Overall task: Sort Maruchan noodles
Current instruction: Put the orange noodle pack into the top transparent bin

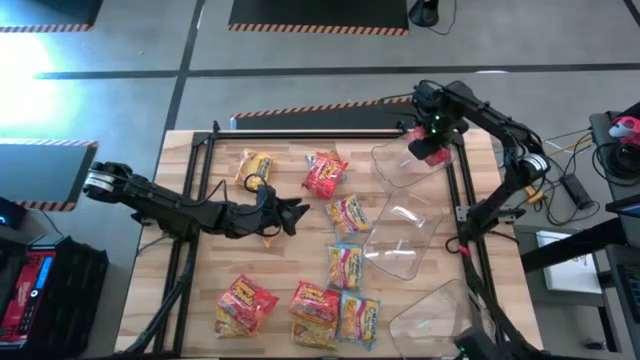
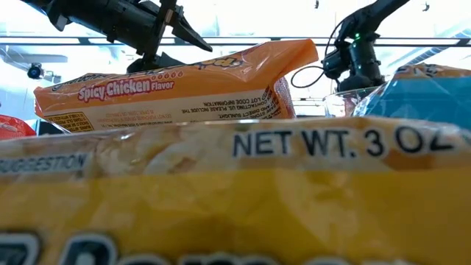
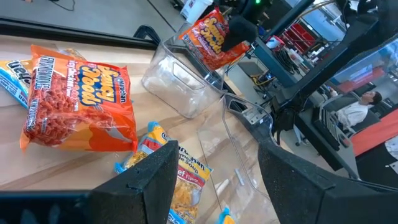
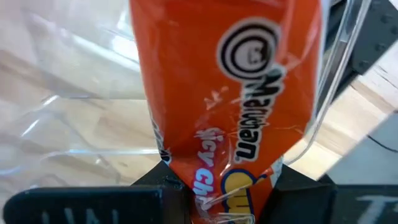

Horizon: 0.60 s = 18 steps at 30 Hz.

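The left claw point(image 1: 297, 213) is hovering with its fingers spread and empty over the middle of the worktop point(image 1: 190, 290), with a yellow-orange packet point(image 1: 255, 168) lying just beyond it on the far-left side. An orange-red Spicy Chicken packet point(image 1: 325, 174) is lying just to the far right of that claw, on top of a bluish packet and near enough that the left arm is plainly the closer one for it. More Maruchan noodles point(image 1: 345, 265) are running in a line down the middle toward the near edge, with red ones point(image 1: 245, 303) at the near left. Further right, the right claw point(image 1: 432, 143) is pinching another orange Spicy Chicken packet point(image 4: 230, 99) across its body, so its long axis is roughly level. It is hanging above the farthest clear plastic tub point(image 1: 405, 165), so the coming release probably depends on the packet staying over that opening. Two more clear tubs point(image 1: 400, 240) are sitting nearer along the right side.
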Available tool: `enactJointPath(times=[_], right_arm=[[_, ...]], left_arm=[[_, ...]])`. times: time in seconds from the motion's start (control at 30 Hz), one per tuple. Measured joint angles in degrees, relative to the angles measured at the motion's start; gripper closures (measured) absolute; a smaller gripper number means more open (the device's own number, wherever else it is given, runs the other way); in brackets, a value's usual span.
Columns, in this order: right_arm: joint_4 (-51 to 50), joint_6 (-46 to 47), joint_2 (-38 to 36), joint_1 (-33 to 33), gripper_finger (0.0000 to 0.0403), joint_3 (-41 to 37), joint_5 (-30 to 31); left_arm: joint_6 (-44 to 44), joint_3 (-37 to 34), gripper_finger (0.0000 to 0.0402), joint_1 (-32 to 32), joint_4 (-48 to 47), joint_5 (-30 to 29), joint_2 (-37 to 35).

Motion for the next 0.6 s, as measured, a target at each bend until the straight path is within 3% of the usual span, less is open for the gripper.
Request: enactJointPath(times=[0.27, 0.6], right_arm=[[-0.60, 5.55, 4.53, 1.46, 0.0328, 0.00, 6.73], [-0.37, 2.87, 11.34, 1.37, 0.0328, 0.00, 6.88]], left_arm=[[0.00, 0.00, 0.0198, -0.04, -0.04, 1.78, 0.00], [0.00, 0.00, 0.0198, -0.29, -0.04, 3.42, 0.00]])
